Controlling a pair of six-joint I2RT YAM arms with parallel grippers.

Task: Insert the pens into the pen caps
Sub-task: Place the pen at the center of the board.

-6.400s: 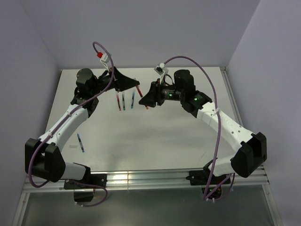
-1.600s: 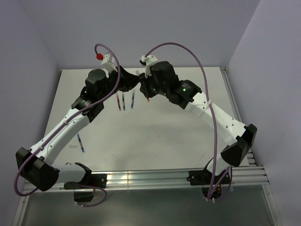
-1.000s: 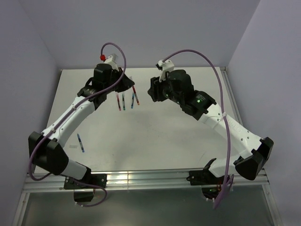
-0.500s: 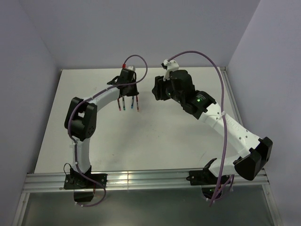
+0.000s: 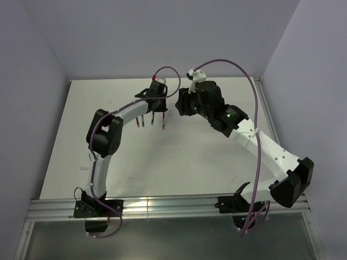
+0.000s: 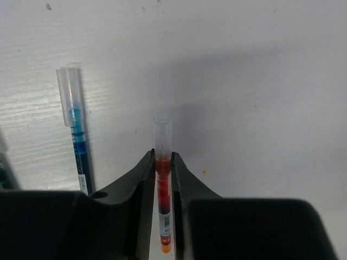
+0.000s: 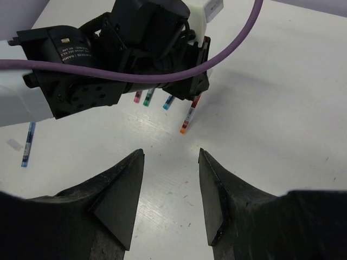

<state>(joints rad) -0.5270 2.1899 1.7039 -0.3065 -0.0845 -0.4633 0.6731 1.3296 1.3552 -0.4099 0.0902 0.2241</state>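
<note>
Whereas a second ago the left pincer (image 6: 163,158) hung up beside the right one with the red pen (image 6: 164,200), it has now swung across to the row of pens (image 5: 147,120) on the counter (image 5: 179,162). It has brought the red pen down just beside the blue pen (image 6: 76,142). It stays clenched on the red barrel, and a clear cap (image 6: 163,135) sits over the pen's far end, so capping this 1 looks done. Whether the pen already touches the counter I cannot tell. The right pincer (image 7: 171,154) has backed off, released and holding nothing. The step in hand appears to be laying the finished pen into the row. 1 other blue pen (image 7: 27,143) lies well apart to the left and may be the next job.
</note>
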